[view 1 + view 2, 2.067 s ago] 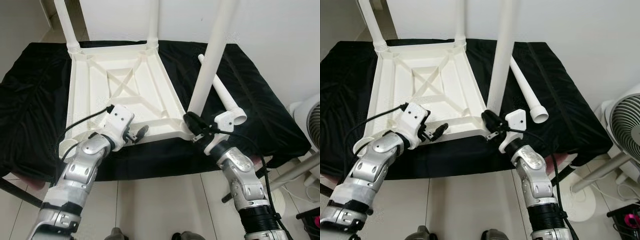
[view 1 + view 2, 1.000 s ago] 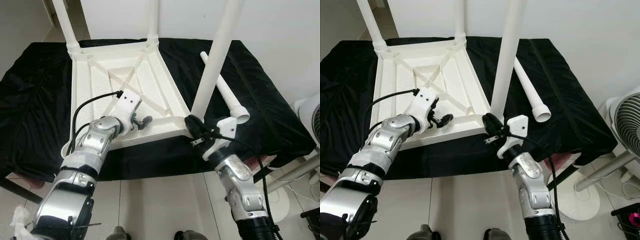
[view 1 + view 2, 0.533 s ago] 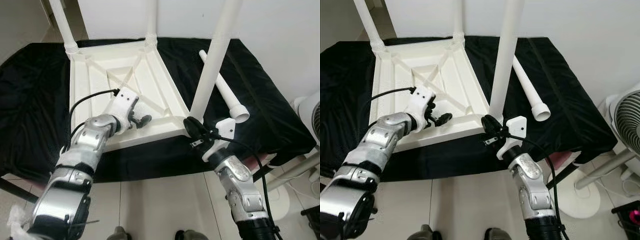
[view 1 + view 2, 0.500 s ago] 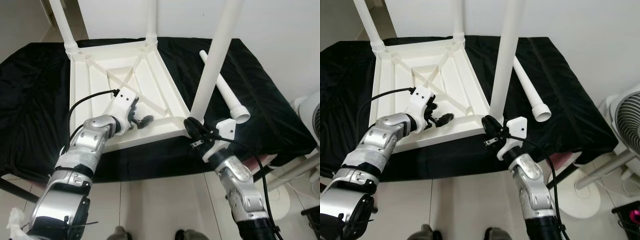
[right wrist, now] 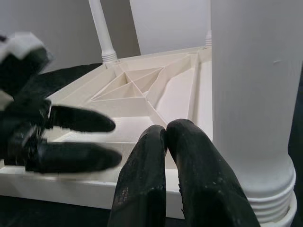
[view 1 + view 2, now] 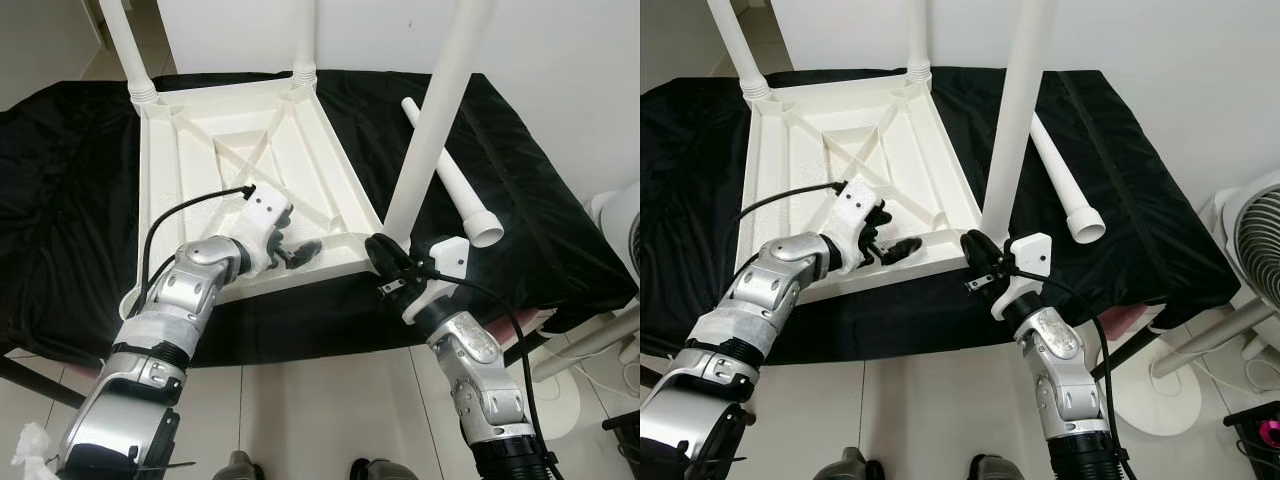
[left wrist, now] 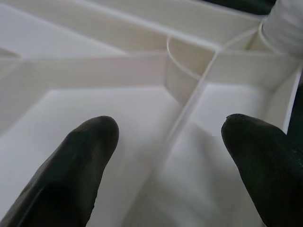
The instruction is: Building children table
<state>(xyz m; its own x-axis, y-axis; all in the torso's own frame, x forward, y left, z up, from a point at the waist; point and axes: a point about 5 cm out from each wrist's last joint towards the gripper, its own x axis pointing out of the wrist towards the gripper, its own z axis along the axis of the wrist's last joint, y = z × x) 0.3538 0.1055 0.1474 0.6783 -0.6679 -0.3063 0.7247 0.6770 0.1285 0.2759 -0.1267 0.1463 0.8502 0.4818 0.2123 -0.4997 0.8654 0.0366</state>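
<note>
Three legs are seated upright in corner sockets of the upturned table top (image 6: pixel 240 170), which is laid underside-up on the black cloth (image 6: pixel 60 220), presumably so the sockets face upward for fitting. The near-right leg (image 6: pixel 425 140) is stood in the corner nearest the right gripper (image 6: pixel 382 262); the two far legs (image 6: pixel 128 50) are cropped by the frame edge. A fourth, loose leg (image 6: pixel 450 185) is left lying on the cloth, just beside the standing near-right leg and apart from the top. The near-left corner is judged to be the one not yet filled, though it is partly hidden by the left arm.

The right gripper is pressed against the near-right corner at the base of the leg, its two fingers brought together with nothing between them, as is seen in the right wrist view; this is judged a steadying or pushing contact, not a grasp. The left gripper (image 6: pixel 300 252) is held over the near rail of the underside, fingers (image 7: pixel 75 156) spread apart above a rib junction, nothing clamped.

Appearance of the top: off-white moulded plastic, square, with a raised rim, diagonal stiffening ribs crossing at a central panel, and round sockets at the corners. Legs are plain off-white tubes with ridged collars at the socket end.

A white fan (image 6: pixel 1250 250) is noted at the right, off the cloth.
</note>
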